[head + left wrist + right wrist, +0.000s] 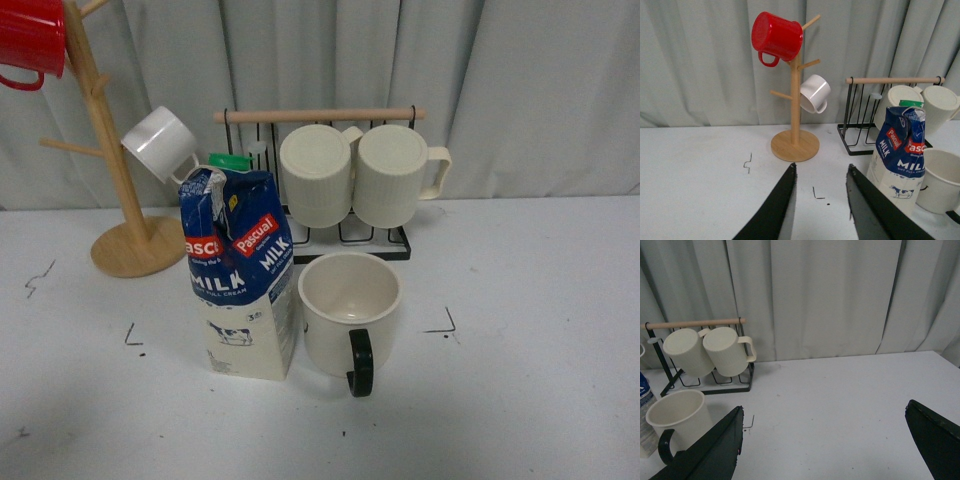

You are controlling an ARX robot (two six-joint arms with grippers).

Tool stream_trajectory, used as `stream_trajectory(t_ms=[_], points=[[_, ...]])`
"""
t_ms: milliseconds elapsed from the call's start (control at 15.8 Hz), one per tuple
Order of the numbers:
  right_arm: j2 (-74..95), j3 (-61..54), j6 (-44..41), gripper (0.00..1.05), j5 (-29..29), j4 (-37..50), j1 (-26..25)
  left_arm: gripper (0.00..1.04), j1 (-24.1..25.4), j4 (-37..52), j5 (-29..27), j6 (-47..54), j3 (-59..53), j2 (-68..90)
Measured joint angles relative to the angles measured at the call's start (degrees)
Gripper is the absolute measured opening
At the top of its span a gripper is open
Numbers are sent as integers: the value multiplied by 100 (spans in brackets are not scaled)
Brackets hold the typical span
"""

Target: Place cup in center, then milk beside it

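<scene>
Setting: white tabletop [540, 400] before pale grey pleated curtains [520, 90]; small black corner marks [441, 325] frame the centre patch.

Far left: a wooden mug tree [118, 215] on a round base carries a glossy red mug [30, 42] and a small white mug [160, 143], both hung with the pegs inside their mouths.

Milk: the tall carton with dark blue top, red "Pascual" label, cow drawing on a cream bottom and green cap [238, 275] stands upright inside the marks, its gable creased and torn open.

Cup: the wide, smooth cream-coloured mug with a black C-shaped handle [349, 310] sits upright in the centre, just right of the carton and possibly touching it; the gap is too narrow to judge.

Behind: a black wire rack with a wooden rail [320, 180] holds two ribbed cream mugs [362, 172] on their sides.

Left gripper [820, 200]: dark fingers parted, holding nothing, well above the table, clear of the carton.

Right gripper [822, 440]: fingers spread very wide, empty, apart from the mug.

Status: both items appear placed, so the task looks done.

Risk: the left fingers are well clear of the tall, narrow carton, but a sideways knock could tip it onto the mug and spill through the open gable.
</scene>
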Motion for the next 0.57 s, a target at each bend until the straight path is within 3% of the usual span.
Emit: stream_trajectory(t_ms=[381, 571], points=[[0, 0, 2, 98, 0, 0, 0, 100, 0, 0, 0, 7, 0, 0], [0, 2, 0, 98, 0, 0, 0, 98, 0, 0, 0, 7, 0, 0]])
